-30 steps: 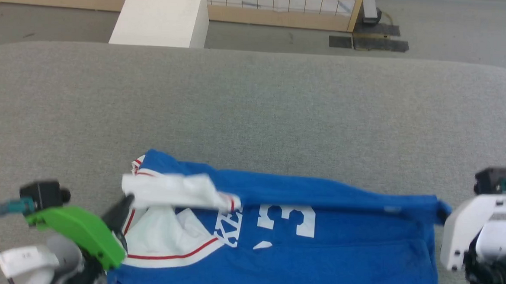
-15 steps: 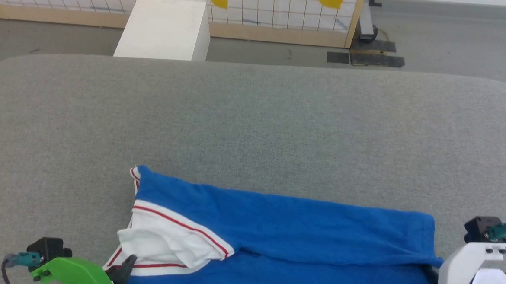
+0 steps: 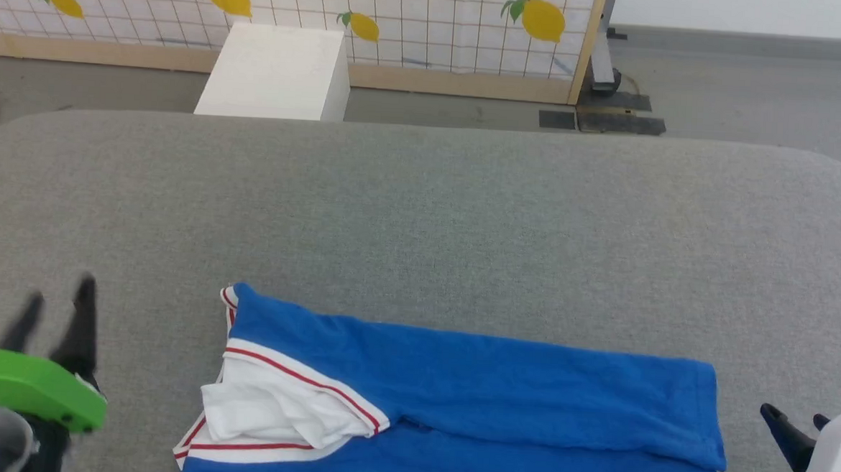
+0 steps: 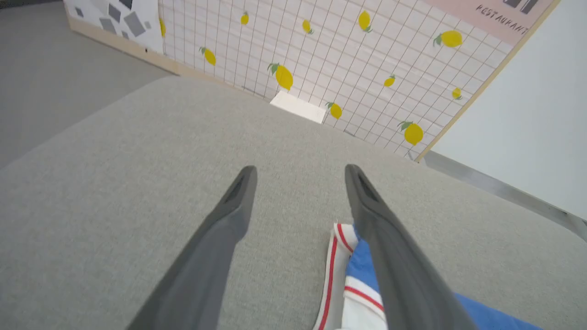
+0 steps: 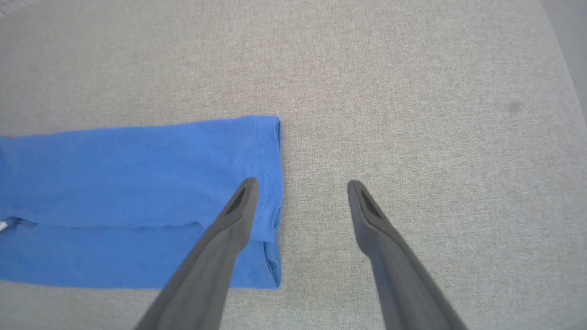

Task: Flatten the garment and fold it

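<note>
Head view shows the garment lying folded lengthwise at the near edge of the grey desk, plain blue side up, with its white, red-striped sleeve at the left end and its hem at the right. The left end effector hangs just beside the sleeve, fingers spread wide and empty. The right end effector is equally wide and empty above the hem corner. Beyond the desk stand a white box and a lemon-printed grid panel. In the left wrist view, a pink sign reads "RESTAURANT".
</note>
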You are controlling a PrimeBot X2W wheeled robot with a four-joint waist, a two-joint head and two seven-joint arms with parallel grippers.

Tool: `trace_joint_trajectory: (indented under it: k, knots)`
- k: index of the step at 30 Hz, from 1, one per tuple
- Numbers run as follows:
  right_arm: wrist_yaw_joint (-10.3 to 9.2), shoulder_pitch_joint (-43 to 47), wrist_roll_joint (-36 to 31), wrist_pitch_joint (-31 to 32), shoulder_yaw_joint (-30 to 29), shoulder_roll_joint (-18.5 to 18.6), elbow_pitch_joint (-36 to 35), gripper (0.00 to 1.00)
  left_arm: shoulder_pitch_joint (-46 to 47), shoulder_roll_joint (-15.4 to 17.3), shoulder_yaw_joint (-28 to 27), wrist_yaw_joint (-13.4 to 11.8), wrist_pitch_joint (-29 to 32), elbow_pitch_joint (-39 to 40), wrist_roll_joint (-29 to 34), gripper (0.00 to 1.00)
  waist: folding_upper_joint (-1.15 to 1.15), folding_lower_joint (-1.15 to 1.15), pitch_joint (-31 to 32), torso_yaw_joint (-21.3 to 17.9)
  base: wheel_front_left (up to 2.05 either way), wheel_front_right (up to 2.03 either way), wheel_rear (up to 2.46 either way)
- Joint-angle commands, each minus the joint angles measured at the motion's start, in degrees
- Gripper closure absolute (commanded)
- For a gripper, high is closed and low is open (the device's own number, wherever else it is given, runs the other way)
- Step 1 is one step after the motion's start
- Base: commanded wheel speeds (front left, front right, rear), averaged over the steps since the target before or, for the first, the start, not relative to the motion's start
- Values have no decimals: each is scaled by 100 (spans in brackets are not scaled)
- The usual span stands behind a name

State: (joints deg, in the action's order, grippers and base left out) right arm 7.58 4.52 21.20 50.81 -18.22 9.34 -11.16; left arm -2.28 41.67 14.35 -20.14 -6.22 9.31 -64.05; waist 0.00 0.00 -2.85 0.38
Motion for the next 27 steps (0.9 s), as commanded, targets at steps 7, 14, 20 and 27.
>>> trace_joint_trajectory:
  k: [7,14,20,27]
  knots:
    - [-9,-358,-91,160,516,284,728,0,573,-214,-378,568,-869,41,1651,0,0,0,-314,1,0,0,0]
    - [-9,-636,63,12,1114,471,1438,0,619,-1270,-1101,1233,-876,261,3151,0,0,0,-578,91,0,0,0]
    - [-9,-777,445,-89,1697,561,1743,0,605,-1998,-1358,1817,-876,39,3530,0,0,0,-710,130,0,0,0]
    - [-9,-952,688,-199,2111,618,1850,0,668,-2499,-1559,2255,-877,-238,3738,0,0,0,-778,134,0,0,0]
